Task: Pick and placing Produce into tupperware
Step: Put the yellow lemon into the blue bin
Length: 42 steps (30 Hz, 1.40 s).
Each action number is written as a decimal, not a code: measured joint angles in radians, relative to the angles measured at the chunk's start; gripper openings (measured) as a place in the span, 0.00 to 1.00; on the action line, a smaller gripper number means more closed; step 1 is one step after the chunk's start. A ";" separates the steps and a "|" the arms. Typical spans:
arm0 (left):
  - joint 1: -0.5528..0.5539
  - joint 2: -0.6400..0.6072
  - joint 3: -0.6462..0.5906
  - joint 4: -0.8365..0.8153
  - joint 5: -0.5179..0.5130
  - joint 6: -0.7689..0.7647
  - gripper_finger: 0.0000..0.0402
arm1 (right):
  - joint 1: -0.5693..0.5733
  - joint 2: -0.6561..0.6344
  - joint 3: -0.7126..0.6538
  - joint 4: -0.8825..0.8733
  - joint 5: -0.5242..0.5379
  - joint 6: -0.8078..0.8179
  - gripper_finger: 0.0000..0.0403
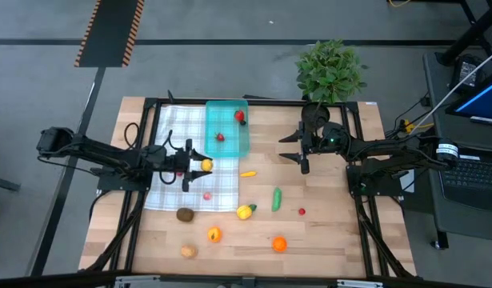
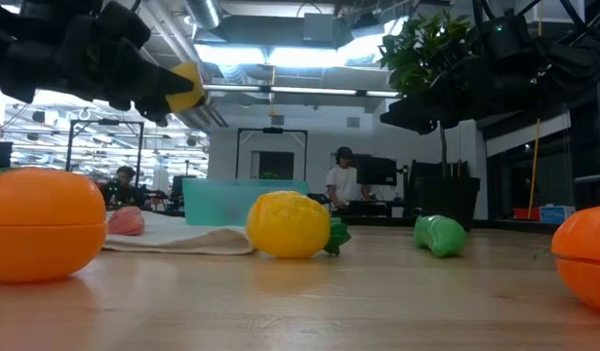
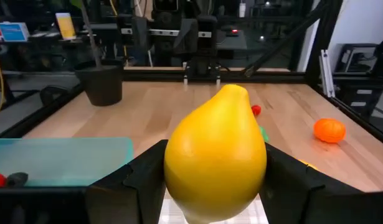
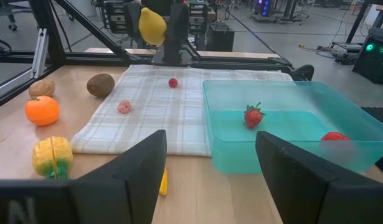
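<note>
Hanging above the checked cloth [image 1: 190, 180], the left tool [image 1: 199, 166] pinches a yellow pear [image 1: 206, 165] just beside the teal tupperware [image 1: 227, 108]. Right tool [image 1: 298, 147] sits spread over bare surface [image 1: 334, 232], holding nothing.

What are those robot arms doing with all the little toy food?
They are putting toy produce into the teal tupperware. The left hand is holding a yellow pear-shaped fruit up above the checked cloth, next to the tupperware. The right hand hangs open and empty over the wood on the other side. Two red pieces, one a strawberry, already lie inside; the rest sit scattered on the table and cloth.
</note>
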 joint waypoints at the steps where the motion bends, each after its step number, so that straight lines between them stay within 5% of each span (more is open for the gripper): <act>1: 0.007 0.000 0.000 0.000 -0.002 0.000 0.50 | 0.000 0.000 0.000 0.000 0.000 -0.001 0.62; 6: 0.063 0.001 0.000 0.006 -0.045 -0.001 0.50 | 0.000 0.000 0.000 0.000 0.018 -0.002 0.62; 14: 0.158 0.001 0.000 0.044 -0.257 -0.041 0.50 | 0.000 0.000 0.000 0.000 0.097 -0.002 0.62; 33: 0.324 0.064 0.008 0.077 -0.237 -0.044 0.50 | 0.000 0.000 0.000 0.000 0.097 0.001 0.62; 42: 0.452 0.266 0.147 0.110 -0.059 0.006 0.50 | 0.000 0.000 0.000 0.000 0.097 0.001 0.62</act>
